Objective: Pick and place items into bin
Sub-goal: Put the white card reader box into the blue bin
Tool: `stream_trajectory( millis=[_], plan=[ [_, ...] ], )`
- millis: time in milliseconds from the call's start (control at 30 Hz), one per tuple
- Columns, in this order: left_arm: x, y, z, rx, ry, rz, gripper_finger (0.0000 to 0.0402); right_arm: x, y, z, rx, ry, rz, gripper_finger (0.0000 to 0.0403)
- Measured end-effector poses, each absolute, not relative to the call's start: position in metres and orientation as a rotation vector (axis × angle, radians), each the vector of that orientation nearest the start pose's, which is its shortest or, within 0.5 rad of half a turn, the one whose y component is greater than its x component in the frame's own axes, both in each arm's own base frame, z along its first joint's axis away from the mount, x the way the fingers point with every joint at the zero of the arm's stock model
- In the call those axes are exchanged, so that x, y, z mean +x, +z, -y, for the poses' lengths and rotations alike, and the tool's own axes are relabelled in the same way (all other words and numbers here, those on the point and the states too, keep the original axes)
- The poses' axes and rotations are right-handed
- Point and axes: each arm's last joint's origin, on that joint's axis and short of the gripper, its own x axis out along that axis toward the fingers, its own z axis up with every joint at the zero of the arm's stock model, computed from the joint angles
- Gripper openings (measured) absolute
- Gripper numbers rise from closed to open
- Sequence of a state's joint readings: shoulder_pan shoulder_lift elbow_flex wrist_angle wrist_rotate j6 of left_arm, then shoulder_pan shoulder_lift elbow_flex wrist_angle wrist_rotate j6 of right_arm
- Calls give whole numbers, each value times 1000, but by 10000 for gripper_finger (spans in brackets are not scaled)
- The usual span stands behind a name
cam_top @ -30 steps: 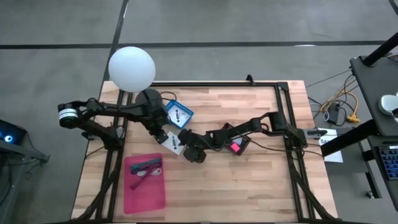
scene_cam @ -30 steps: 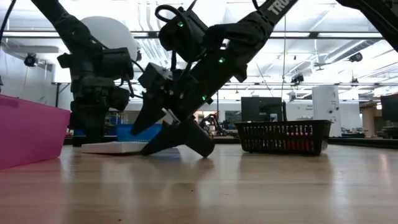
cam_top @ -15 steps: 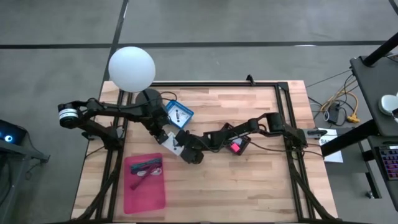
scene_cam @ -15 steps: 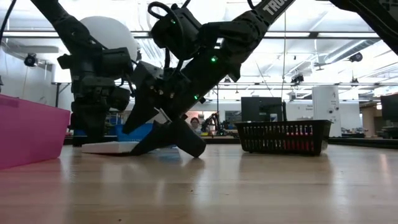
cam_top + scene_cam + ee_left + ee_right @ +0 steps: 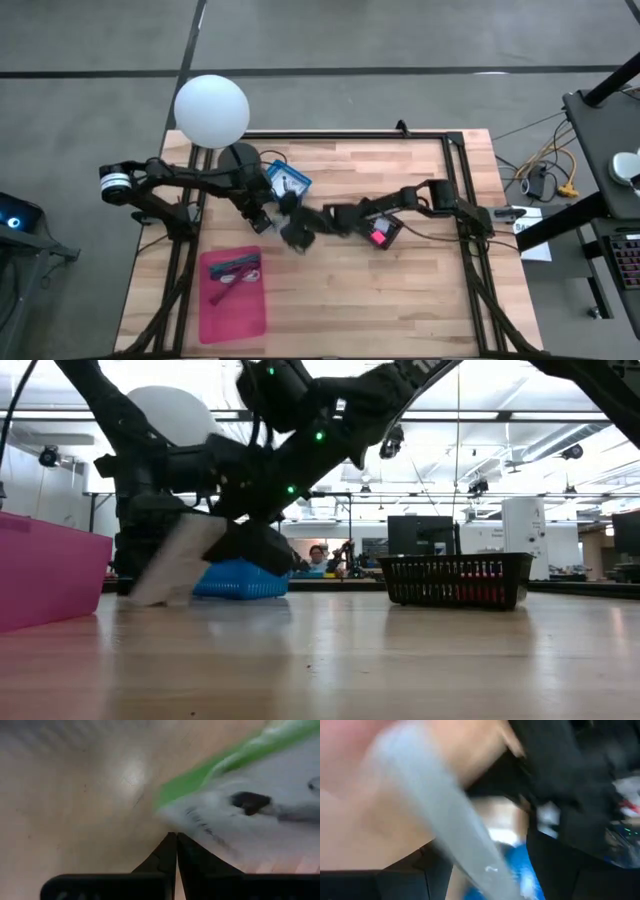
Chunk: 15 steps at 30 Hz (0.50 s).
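On the wooden table (image 5: 400,290), framed by a dark rail along its far and side edges, the broadest bare room lies across the near right half, with another open strip along the far edge. Both dark arms crowd the left-centre, the left arm reaching in from the table's left edge and the right arm stretching across from the right rail. At the near left corner sits the magenta bin (image 5: 233,295), close to the table's left edge, with dark and pale items lying in its far end; in the low view its wall (image 5: 45,575) rises at the picture's left. A black mesh basket (image 5: 460,580) stands right of centre, right beside the right arm, and a blue basket (image 5: 288,183) sits near the far edge, just beside the grippers. The left gripper (image 5: 176,840) points down at the wood with its fingers pressed together on nothing, a white card with a green edge (image 5: 260,805) just ahead of it. The right gripper (image 5: 297,230) has its fingers part open, apparently round a tilted white card (image 5: 175,560), though blur makes the hold uncertain.
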<state>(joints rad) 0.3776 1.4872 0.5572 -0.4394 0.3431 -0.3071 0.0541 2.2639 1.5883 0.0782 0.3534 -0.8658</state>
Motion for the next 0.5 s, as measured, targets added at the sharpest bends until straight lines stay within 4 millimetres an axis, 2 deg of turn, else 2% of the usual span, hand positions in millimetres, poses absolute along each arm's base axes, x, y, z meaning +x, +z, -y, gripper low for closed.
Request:
stream_trajectory(
  millis=[133,300,500],
  plan=[
    [200,112,-69,-747,221,-1286,0,493,143,-22,-896,26,-698,228],
    [200,112,-69,-733,203,-1285,0,492,140,-17,-927,34,-740,228],
    [200,112,-68,-735,200,-1284,0,493,142,-25,-905,51,-718,228]
  ],
)
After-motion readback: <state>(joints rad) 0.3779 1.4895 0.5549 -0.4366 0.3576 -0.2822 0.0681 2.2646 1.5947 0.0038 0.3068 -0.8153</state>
